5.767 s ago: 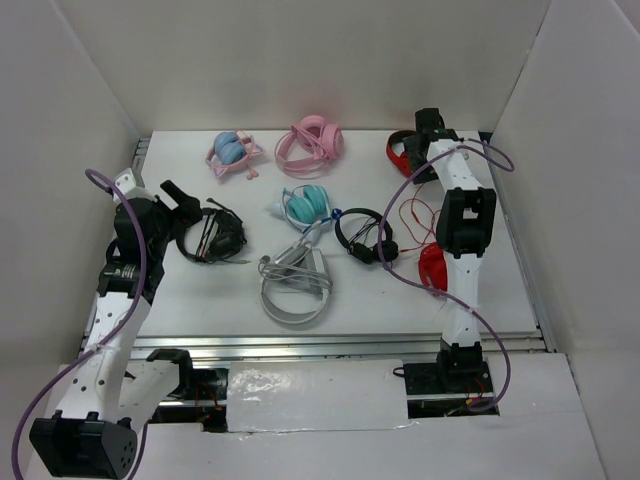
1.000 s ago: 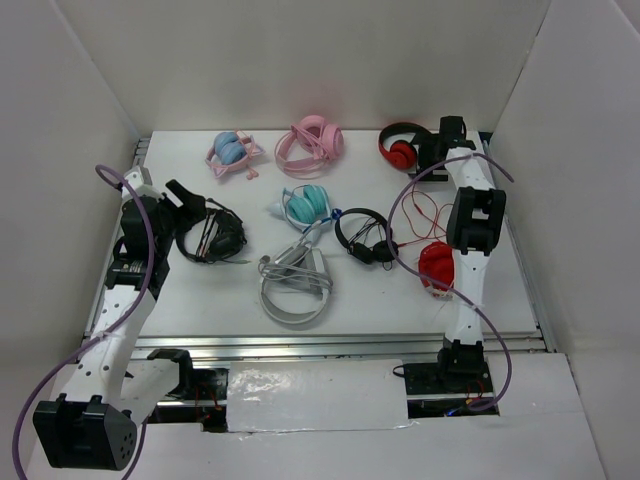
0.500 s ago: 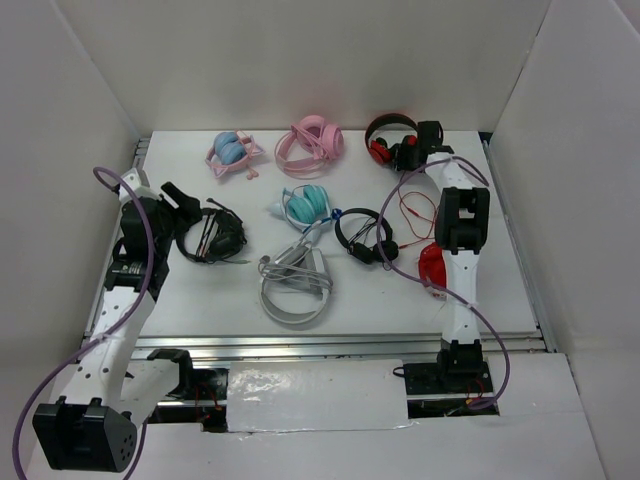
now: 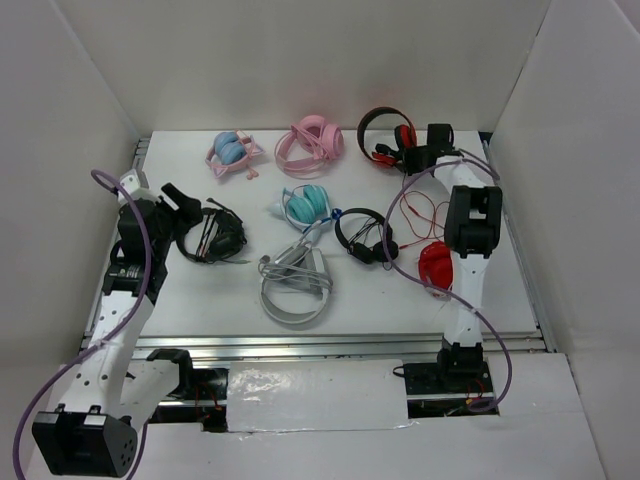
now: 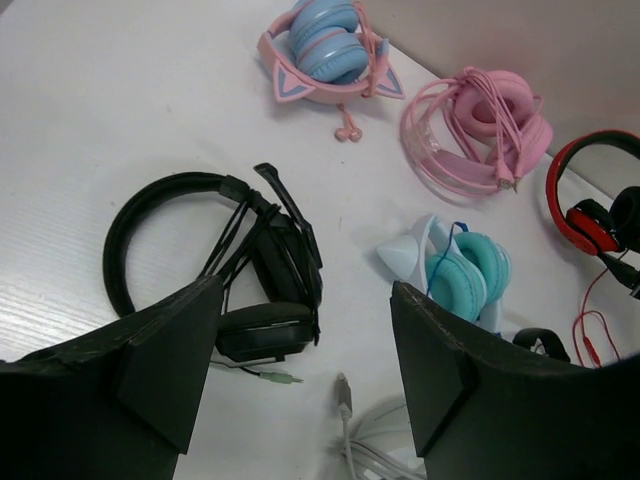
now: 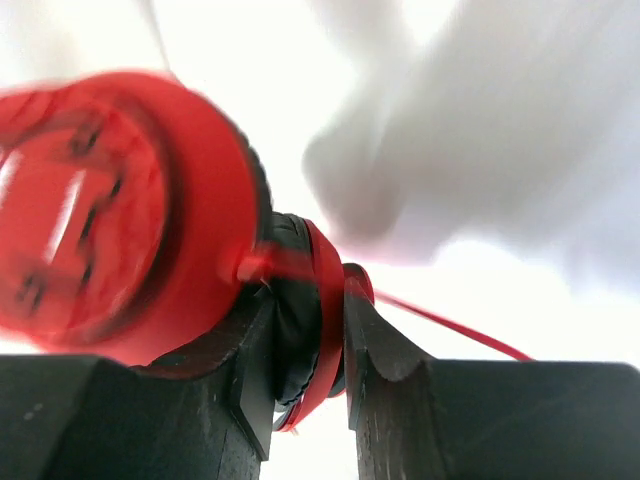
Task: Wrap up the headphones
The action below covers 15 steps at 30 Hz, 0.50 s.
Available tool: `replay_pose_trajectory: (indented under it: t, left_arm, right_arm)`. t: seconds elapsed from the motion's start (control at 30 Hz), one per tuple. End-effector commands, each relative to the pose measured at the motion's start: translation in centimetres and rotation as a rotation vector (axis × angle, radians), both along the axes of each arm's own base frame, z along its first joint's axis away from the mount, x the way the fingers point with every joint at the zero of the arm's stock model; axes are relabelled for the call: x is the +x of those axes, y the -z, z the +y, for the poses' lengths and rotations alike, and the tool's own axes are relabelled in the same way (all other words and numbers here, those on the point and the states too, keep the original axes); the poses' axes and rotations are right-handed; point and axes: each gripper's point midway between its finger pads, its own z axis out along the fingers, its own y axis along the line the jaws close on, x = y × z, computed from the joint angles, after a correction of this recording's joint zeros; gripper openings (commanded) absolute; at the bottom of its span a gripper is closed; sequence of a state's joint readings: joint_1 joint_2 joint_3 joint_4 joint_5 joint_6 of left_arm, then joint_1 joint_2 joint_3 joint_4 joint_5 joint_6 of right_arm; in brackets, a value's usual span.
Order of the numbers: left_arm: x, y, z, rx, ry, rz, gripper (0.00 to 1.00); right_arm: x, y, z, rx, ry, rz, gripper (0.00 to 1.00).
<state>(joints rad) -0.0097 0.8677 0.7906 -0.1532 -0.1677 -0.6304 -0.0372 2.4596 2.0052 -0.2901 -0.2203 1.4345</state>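
- Headphones point(image 4: 383, 133) at the table's point(image 4: 200, 295) far edge, right of a pink pair point(image 4: 315, 140): glossy red cups, black pads, arched band.
- Right gripper point(image 6: 305, 335) clamped on one padded cup (blurred up close), thin red cable point(image 6: 450, 322) running off.
- Left gripper point(image 5: 300, 350) spread wide above a matte black headset point(image 5: 220, 260).

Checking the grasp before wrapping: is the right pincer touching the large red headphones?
Touching. The right wrist view shows the right pincer shut on the headphones, pressing against them from both sides with no gap.

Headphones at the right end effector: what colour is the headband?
Headband red outside, black inside; clearest in left wrist view.
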Motion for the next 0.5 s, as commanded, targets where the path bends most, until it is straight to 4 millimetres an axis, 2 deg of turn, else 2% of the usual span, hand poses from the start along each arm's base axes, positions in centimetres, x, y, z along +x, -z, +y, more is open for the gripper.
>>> replay_pose_trajectory:
  t: [0.0, 0.03, 0.07, 0.1, 0.13, 0.17, 0.2, 0.23, 0.27, 0.3, 0.33, 0.37, 0.4, 0.43, 0.47]
  left_arm:
    - [0.4, -2.7, -1.7, -0.003, 0.105, -0.081, 0.81]
    - [0.6, -3.2, -2.4, 0.000, 0.142, -0.089, 0.85]
    - [0.7, -3.6, -3.4, -0.004, 0.193, -0.099, 0.87]
    - [1.1, -3.2, -3.9, 0.005, 0.220, -0.082, 0.88]
    - [1.3, -4.1, -5.0, 0.012, 0.257, -0.096, 0.91]
    - [1.4, -4.4, -5.6, 0.011, 0.283, -0.098, 0.93]
    - [1.9, -4.1, -6.7, 0.013, 0.341, -0.084, 0.94]
    - [2.1, -5.0, -8.0, 0.013, 0.389, -0.103, 0.95]
    - [2.5, -4.8, -9.2, 0.010, 0.440, -0.093, 0.95]
    - [2.6, -5.3, -10.6, 0.017, 0.492, -0.106, 0.98]
    - [2.9, -6.6, -11.5, 0.026, 0.526, -0.129, 0.99]
    - [3.2, -7.0, -12.2, 0.040, 0.548, -0.133, 0.99]
    - [3.6, -6.8, -13.0, 0.048, 0.582, -0.124, 0.99]
    - [3.7, -8.2, -14.4, 0.062, 0.622, -0.160, 0.99]
    - [3.8, -8.7, -15.0, 0.078, 0.641, -0.173, 0.99]
  right_arm:
    - [-0.2, -15.5, 0.6, -0.226, -0.182, -0.410, 0.00]
    - [-1.2, -17.9, 0.7, -0.250, -0.206, -0.456, 0.00]
    - [-2.0, -17.3, 0.8, -0.262, -0.230, -0.443, 0.00]
    - [-2.9, -17.7, 1.2, -0.285, -0.276, -0.461, 0.00]
    - [-4.0, -19.6, 1.3, -0.302, -0.291, -0.496, 0.00]
    - [-5.0, -18.5, 1.3, -0.304, -0.309, -0.471, 0.00]
    - [-5.8, -18.8, 1.6, -0.316, -0.334, -0.480, 0.00]
    - [-7.0, -20.4, 1.9, -0.327, -0.346, -0.510, 0.00]
    - [-8.0, -19.2, 2.2, -0.329, -0.367, -0.479, 0.00]
    - [-8.8, -19.4, 2.6, -0.350, -0.397, -0.488, 0.00]
    - [-10.1, -20.6, 3.4, -0.365, -0.420, -0.506, 0.00]
    - [-11.2, -19.4, 3.8, -0.365, -0.451, -0.471, 0.00]
    - [-12.0, -19.6, 3.9, -0.382, -0.474, -0.477, 0.00]
    - [-13.8, -19.7, 6.1, -0.369, -0.531, -0.484, 0.00]
    - [-14.7, -19.5, 6.7, -0.364, -0.558, -0.482, 0.00]
